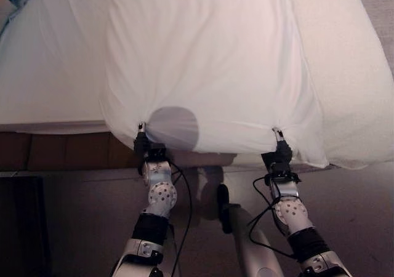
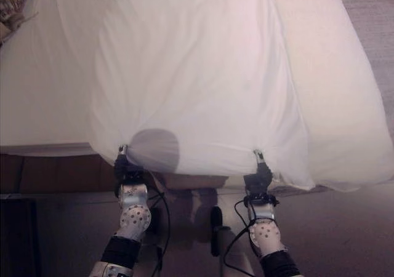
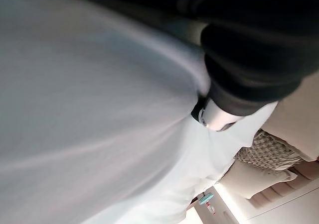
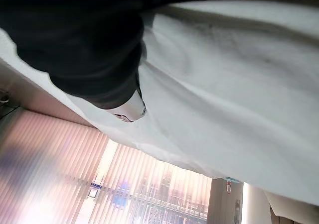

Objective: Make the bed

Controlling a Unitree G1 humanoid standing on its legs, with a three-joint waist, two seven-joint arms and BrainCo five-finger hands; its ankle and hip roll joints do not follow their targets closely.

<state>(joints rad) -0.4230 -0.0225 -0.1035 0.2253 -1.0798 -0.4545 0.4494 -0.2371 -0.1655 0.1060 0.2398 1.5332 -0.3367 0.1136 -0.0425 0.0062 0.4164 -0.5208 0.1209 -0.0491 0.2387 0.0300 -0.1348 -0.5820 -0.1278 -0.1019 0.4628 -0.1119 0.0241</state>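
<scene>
No readable text, labels, numbers or signs anywhere. White sheet (image 1: 209, 61) is plain, no print. Patterned pillow (image 3: 266, 154) shows a weave, no lettering. Small teal and red item (image 3: 207, 201) in the left wrist view is too blurred to read. Similar small red mark (image 4: 230, 185) on the wall in the right wrist view, also illegible.

left hand (image 1: 142, 143) and right hand (image 1: 280, 150) raised side by side, fingers pinching the cloth
</scene>
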